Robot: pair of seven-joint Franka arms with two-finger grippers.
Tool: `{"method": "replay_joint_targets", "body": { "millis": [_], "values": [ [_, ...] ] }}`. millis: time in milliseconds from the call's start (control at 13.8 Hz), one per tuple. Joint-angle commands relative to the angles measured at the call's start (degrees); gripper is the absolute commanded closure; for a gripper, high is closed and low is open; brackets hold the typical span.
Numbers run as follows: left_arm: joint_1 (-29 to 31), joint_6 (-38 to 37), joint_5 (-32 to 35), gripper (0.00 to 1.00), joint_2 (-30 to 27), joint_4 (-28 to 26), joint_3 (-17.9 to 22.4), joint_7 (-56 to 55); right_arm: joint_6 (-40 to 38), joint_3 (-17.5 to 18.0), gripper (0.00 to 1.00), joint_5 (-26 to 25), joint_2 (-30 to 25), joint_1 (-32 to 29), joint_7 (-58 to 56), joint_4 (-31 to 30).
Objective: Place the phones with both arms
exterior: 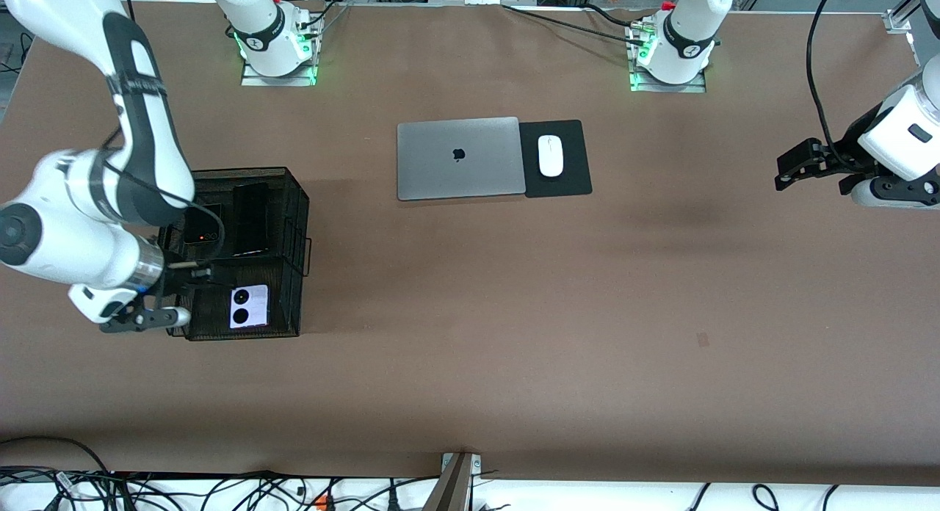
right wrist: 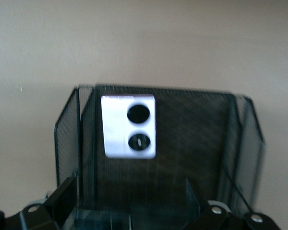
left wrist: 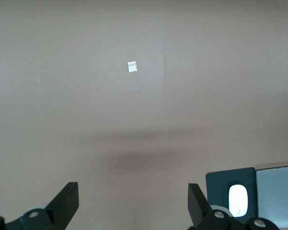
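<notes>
A black mesh organizer [exterior: 290, 203] stands at the right arm's end of the table. The lilac-white phone [exterior: 250, 306] with two black camera circles lies in its compartment nearest the front camera. Farther back in it sit the squarish black folded phone [exterior: 209, 225] and the long slim black phone [exterior: 251, 219]. My right gripper [exterior: 194, 270] hangs open over the organizer with nothing between its fingers. In the right wrist view the right gripper [right wrist: 132, 201] is open above the lilac-white phone [right wrist: 129, 127]. My left gripper [exterior: 797, 166] waits open and empty over bare table at the left arm's end; the left wrist view shows the left gripper [left wrist: 133, 201] empty.
A grey closed laptop [exterior: 457, 157] lies at the table's middle, farther from the front camera. Beside it, a white mouse [exterior: 550, 156] rests on a black pad [exterior: 569, 177]. A small pale mark [left wrist: 132, 67] is on the brown tabletop.
</notes>
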Motion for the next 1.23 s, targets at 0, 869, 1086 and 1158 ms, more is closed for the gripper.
{"method": "replay_joint_targets", "body": {
  "millis": [0, 869, 1086, 1158],
  "values": [
    [0.17, -1.19, -0.54, 0.0, 0.66, 1.64, -0.16, 0.29, -9.17, 0.87, 0.0, -2.95, -7.15, -0.28, 4.22, -0.91],
    [-0.09, -1.28, -0.45, 0.0, 0.66, 1.64, -0.25, 0.29, -18.17, 0.61, 0.0, -6.73, -22.91, -6.07, 4.14, -6.7],
    [-0.36, -1.28, -0.45, 0.0, 0.66, 1.73, -0.34, 0.29, -18.43, 0.61, 0.0, -6.73, -23.79, -6.17, 4.4, -7.41],
    [-0.36, -1.28, -0.45, 0.0, 0.66, 1.64, -0.34, 0.29, -19.83, 0.79, 0.0, -7.17, -23.7, -6.08, 4.49, -6.89]
  ]
}}
